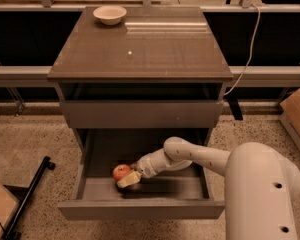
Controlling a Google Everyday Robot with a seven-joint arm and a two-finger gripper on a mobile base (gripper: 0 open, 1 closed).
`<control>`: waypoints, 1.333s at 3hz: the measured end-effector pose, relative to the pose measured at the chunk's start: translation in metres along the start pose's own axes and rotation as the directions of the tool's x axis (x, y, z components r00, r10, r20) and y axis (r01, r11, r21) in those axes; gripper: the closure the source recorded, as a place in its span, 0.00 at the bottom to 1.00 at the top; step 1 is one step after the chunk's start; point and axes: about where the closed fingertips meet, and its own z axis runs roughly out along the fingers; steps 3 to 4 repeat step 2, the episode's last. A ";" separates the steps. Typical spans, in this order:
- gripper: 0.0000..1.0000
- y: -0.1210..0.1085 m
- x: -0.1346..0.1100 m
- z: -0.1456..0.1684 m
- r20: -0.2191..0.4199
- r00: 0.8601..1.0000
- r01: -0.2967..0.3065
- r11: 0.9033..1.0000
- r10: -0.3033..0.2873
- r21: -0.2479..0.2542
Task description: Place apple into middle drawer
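Nearly done: apple (121, 172) is inside the open middle drawer (140, 210), lower centre of frame, w/ gripper (129, 179) touching its lower right; can't tell if it's clamped or let go. Left, prob: pull arm out

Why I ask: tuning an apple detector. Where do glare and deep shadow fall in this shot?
Camera view: glare streaks the cabinet top to the right of the bowl. The back of the middle drawer is dark, but the apple toward its left is lit. The tool is right beside the apple, inside the drawer, with a dark shadow under the arm.
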 end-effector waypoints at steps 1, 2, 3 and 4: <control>0.00 0.015 0.006 0.004 -0.051 0.999 -0.007 1.000 0.006 -0.020; 0.00 0.025 0.012 0.009 -0.072 0.997 -0.034 0.999 0.032 -0.036; 0.00 0.025 0.012 0.009 -0.072 0.997 -0.034 0.999 0.032 -0.036; 0.00 0.025 0.012 0.009 -0.072 0.997 -0.034 0.999 0.032 -0.036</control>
